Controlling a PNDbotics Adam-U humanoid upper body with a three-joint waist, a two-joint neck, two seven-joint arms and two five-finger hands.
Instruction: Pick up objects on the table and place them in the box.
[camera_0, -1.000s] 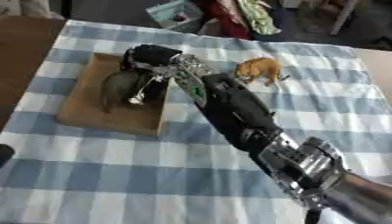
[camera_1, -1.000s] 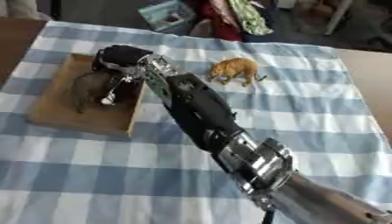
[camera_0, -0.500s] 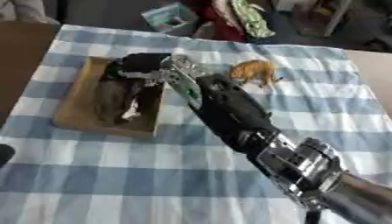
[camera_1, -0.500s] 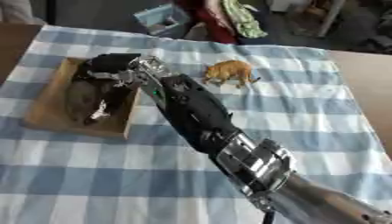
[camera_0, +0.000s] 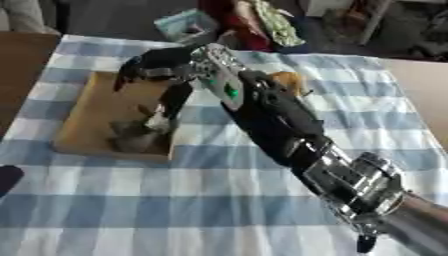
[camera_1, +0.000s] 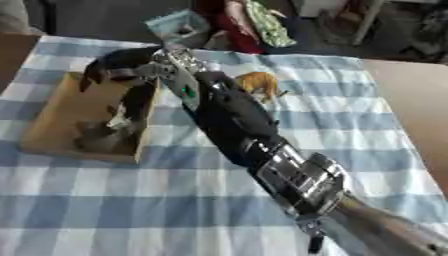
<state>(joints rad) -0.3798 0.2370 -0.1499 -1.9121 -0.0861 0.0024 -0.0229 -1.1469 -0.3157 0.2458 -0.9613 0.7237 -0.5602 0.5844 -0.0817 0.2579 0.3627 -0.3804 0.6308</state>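
My right arm reaches from the lower right across the checked cloth, and my right hand (camera_0: 164, 63) hovers over the flat cardboard box (camera_0: 92, 112) at the left. Its fingers are spread and arch over the box, the thumb pointing down, with nothing held. A grey toy (camera_0: 134, 136) lies in the box, just below the thumb. An orange toy animal (camera_1: 259, 82) stands on the cloth right beside my forearm. A dark bit of my left hand (camera_0: 8, 178) shows at the lower left edge.
The blue-and-white checked cloth (camera_0: 175, 210) covers the table, with bare brown tabletop (camera_0: 22, 55) at the left and right. A light blue box (camera_0: 184, 26) and coloured cloth items (camera_0: 262, 20) lie beyond the far edge.
The right hand's fingers have spread and lifted off the grey toy, which now lies in the box. The view has shifted as the head moved.
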